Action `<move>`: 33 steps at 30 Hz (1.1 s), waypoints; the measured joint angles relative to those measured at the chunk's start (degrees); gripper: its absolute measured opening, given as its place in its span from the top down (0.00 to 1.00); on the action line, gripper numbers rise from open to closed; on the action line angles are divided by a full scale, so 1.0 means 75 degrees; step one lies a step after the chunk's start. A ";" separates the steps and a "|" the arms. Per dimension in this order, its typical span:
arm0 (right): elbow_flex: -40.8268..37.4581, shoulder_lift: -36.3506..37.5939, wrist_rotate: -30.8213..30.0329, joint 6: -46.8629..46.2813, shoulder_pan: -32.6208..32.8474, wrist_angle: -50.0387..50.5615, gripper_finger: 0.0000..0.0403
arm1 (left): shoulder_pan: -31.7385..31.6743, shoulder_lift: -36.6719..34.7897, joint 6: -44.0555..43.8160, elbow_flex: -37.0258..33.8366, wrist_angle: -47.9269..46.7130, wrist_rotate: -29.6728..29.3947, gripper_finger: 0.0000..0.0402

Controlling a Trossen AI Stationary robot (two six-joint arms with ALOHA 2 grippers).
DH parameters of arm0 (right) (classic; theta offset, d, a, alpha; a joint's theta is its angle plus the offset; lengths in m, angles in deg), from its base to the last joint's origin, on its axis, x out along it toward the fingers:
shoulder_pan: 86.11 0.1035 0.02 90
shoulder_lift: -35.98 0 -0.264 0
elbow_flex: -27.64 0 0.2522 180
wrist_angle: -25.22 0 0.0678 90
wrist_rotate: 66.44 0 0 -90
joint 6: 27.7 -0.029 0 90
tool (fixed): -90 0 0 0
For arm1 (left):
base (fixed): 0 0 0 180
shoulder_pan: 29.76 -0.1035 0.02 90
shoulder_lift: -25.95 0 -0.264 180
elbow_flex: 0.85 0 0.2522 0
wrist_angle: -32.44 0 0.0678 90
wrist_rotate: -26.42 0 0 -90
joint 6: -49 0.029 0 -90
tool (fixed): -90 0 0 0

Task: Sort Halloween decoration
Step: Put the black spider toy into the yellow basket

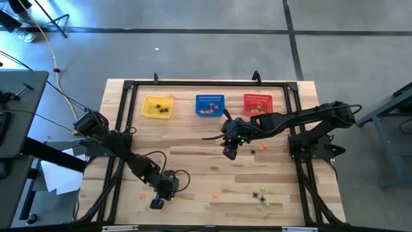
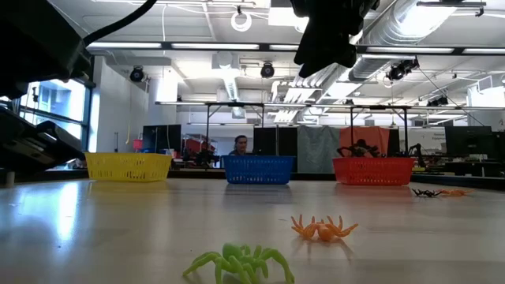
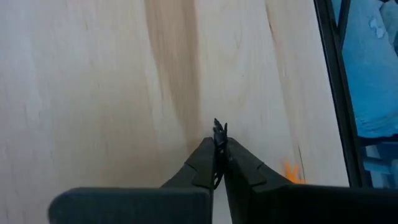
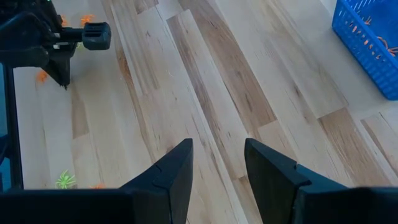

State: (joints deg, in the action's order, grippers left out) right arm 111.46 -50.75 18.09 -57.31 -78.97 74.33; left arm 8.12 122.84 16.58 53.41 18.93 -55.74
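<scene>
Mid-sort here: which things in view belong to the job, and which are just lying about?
Job:
- green spider
- orange trinket
- black spider pinched in the shut left tool
- yellow basket, blue basket, red basket
- right tool, open, above mid-table

Lying about:
- papers beside the table

No readable text, label or number anywhere.

A pale wooden surface (image 1: 206, 161) is standing on a grey concrete floor (image 1: 193, 26) crossed by dark seams. Beyond its far edge, an open workshop is stretching away, with ceiling ducts (image 2: 426, 24), strip lights (image 2: 237, 49) glowing overhead, and a window (image 2: 47, 102) letting in daylight.
</scene>
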 joint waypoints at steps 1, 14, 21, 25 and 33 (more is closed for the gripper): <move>0.0000 0.0000 0.0000 0.0000 -0.0001 -0.0002 0.65 | -0.0031 -0.0119 0.0004 -0.0008 -0.0132 0.0015 0.99; 0.0003 0.0003 0.0002 0.0000 -0.0001 -0.0004 0.65 | -0.0173 -0.3924 0.0608 -0.0010 -0.2828 -0.3392 0.99; 0.0003 0.0003 0.0000 0.0000 -0.0003 -0.0005 0.65 | -0.1089 -0.5320 -0.0152 -0.0010 -0.5646 -0.6810 0.99; 0.0003 0.0003 0.0002 0.0000 -0.0003 -0.0003 0.65 | -0.2215 -0.5405 -0.0052 -0.0080 -0.6239 -0.7293 0.99; 0.0003 0.0003 0.0002 0.0000 -0.0001 -0.0003 0.65 | -0.4884 -0.5350 0.0859 -0.0376 -0.5953 -0.6594 0.99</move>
State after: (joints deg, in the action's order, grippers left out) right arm 111.49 -50.73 18.10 -57.31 -78.98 74.31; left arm -28.52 82.72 23.02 50.59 -25.72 -105.20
